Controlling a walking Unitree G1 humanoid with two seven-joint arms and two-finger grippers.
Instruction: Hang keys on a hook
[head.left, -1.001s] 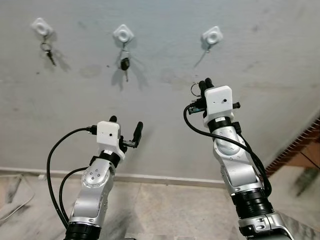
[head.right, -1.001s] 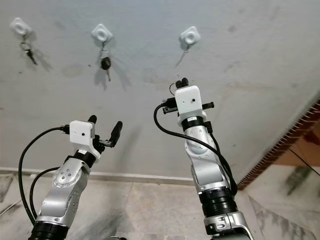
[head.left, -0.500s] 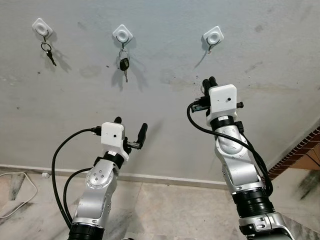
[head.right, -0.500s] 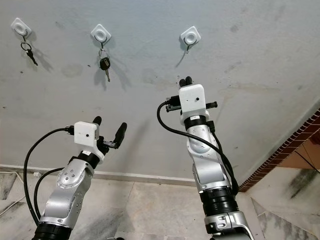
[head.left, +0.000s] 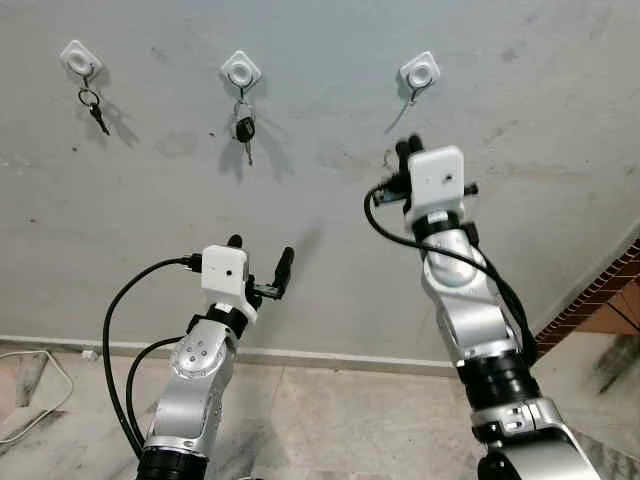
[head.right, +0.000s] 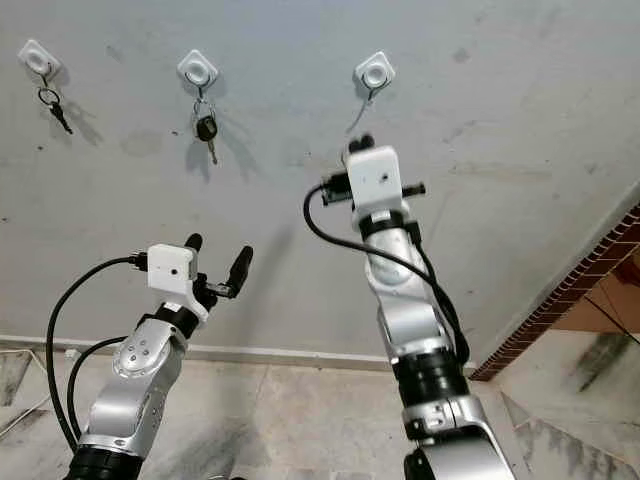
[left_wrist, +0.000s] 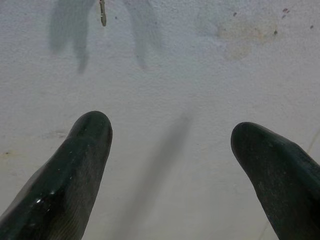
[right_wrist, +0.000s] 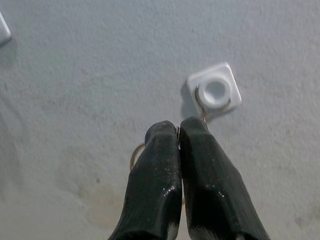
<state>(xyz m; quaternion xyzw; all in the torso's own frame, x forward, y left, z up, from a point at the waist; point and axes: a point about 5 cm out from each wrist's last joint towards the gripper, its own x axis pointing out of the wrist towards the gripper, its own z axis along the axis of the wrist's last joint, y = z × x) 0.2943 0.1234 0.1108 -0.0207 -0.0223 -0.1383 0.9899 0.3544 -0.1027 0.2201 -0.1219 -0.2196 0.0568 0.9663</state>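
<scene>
Three white hooks sit high on the grey wall. The left hook (head.left: 78, 58) carries a small key (head.left: 96, 110), and the middle hook (head.left: 240, 70) carries a black-headed key (head.left: 244, 130). Nothing hangs on the right hook (head.left: 419, 72), whose metal prong points down. My right gripper (head.left: 407, 150) is raised just below that hook (right_wrist: 215, 92). Its fingers (right_wrist: 177, 127) are shut on a key ring (right_wrist: 134, 154), a thin wire loop that peeks out beside them. My left gripper (head.left: 261, 250) is held lower, open and holding nothing, facing the wall below the middle hook.
A brick wall edge (head.left: 600, 300) comes in at the lower right. A pale skirting strip (head.left: 330, 358) runs along the wall's foot above the tiled floor (head.left: 340, 420). A white cable (head.left: 35, 400) lies on the floor at the left.
My right gripper has risen and shifted left, closer to the right hook. The left arm has hardly moved.
</scene>
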